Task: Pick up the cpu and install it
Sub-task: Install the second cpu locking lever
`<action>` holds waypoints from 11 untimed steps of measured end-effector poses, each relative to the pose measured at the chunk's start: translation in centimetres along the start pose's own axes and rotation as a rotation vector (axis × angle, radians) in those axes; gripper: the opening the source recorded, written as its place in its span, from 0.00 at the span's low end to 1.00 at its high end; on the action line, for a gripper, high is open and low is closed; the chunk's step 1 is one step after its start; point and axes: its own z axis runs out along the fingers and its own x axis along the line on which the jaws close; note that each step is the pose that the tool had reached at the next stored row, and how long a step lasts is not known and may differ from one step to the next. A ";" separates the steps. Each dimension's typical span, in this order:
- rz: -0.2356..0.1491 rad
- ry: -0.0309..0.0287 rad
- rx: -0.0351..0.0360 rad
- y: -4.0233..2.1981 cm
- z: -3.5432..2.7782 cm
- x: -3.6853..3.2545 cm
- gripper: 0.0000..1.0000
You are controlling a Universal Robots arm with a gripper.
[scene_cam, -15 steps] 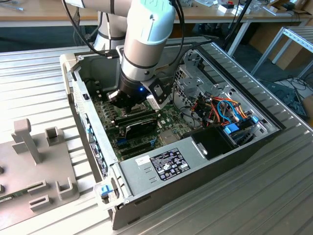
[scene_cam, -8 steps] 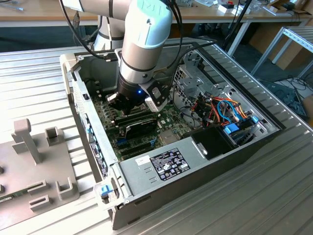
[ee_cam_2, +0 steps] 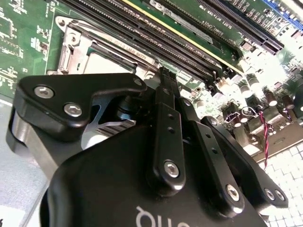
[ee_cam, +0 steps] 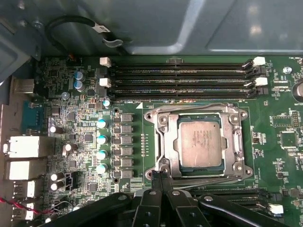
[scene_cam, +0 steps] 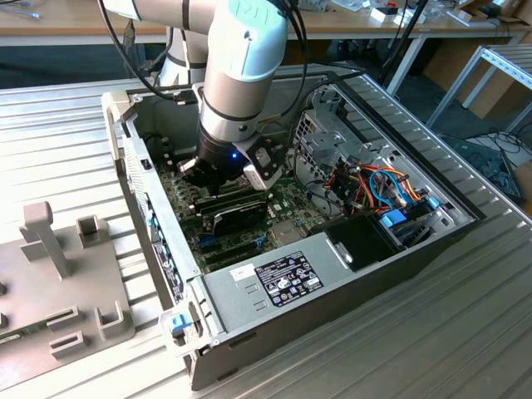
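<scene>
A grey robot arm reaches down into an open computer case that lies flat on a ribbed metal table. Its black gripper hangs low over the green motherboard, towards the exterior view's left of the case.

In the first wrist view the cpu, a small square chip with a dull silver top, lies flat inside its socket. The metal socket frame surrounds it on all sides. Nothing is touching the chip. Four long black memory slots run side by side just beyond the socket. Rows of small grey blocks and teal-topped capacitors stand beside the socket frame.

The gripper has its two thin black fingers pressed together, with nothing held between them. Their tips sit at the edge of the socket frame, just beside the chip.

In the second wrist view the gripper again has its fingers closed, with the socket frame behind them.

In the exterior view a silver power supply lies along the near side of the case, and orange and blue cables are bundled towards the exterior view's right.
</scene>
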 end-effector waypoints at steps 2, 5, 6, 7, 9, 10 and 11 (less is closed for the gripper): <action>0.000 0.0000 0.0002 0.03 0.19 0.22 0.11; 0.000 0.0003 0.0004 0.01 0.34 0.29 0.11; 0.000 0.0002 0.0003 0.02 0.35 0.29 0.11; 0.000 0.0001 0.0003 0.01 0.36 0.29 0.11; 0.000 0.0001 0.0003 0.02 0.37 0.29 0.11; 0.000 0.0000 0.0001 0.02 0.42 0.29 0.11; 0.000 0.0000 -0.0001 0.02 0.46 0.29 0.11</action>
